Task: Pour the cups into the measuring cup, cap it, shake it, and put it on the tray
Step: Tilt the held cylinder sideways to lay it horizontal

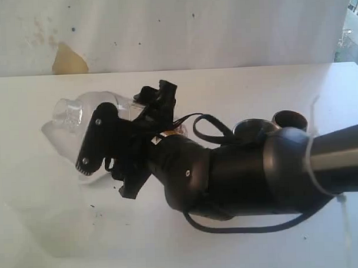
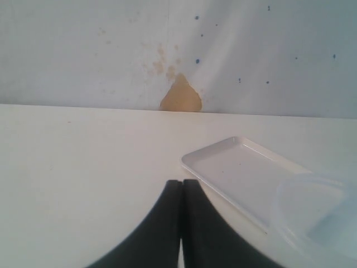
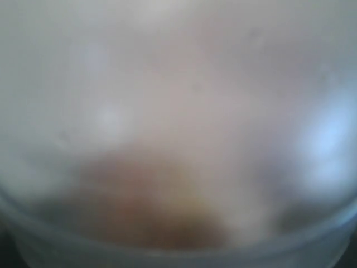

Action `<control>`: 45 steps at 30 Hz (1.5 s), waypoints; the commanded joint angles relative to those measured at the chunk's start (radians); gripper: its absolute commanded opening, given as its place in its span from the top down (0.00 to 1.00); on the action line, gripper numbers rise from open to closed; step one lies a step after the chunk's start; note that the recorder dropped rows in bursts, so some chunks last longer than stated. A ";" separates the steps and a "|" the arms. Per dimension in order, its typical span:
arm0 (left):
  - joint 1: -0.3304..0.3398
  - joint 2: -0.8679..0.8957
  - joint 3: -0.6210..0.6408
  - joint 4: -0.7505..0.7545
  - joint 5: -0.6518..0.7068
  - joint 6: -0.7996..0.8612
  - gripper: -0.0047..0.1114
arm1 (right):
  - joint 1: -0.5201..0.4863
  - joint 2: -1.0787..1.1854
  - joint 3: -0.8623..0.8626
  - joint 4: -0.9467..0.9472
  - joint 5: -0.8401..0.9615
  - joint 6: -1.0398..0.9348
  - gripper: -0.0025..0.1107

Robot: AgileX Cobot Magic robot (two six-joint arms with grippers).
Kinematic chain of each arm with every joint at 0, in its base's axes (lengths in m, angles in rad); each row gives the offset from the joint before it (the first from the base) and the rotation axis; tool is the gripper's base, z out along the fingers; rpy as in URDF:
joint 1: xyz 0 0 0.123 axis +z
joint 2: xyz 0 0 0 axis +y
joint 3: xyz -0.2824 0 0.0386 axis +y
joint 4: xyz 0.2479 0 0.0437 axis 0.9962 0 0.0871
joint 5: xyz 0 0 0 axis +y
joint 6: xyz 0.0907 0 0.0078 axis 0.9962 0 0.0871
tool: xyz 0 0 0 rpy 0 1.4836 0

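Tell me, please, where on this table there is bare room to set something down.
The tray looks bare, and so is the table between it and the stained wall. Crowded: mid-table, where the right gripper holds the measuring cup, with the steel tumbler and wooden cup just beyond the arm.

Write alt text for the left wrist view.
The left end effector, shut and empty, points across a white table toward a wall with a tan stain. The white tray lies to one side of it, partly behind a blurred translucent plastic shape.
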 commanded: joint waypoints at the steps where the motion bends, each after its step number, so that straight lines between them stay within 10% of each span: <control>1: 0.002 -0.004 0.002 -0.005 -0.007 -0.003 0.95 | -0.002 0.023 -0.015 -0.081 -0.057 -0.019 0.98; 45: 0.002 -0.004 0.002 -0.005 -0.007 -0.003 0.95 | -0.002 0.125 -0.111 -0.364 -0.210 -0.377 0.98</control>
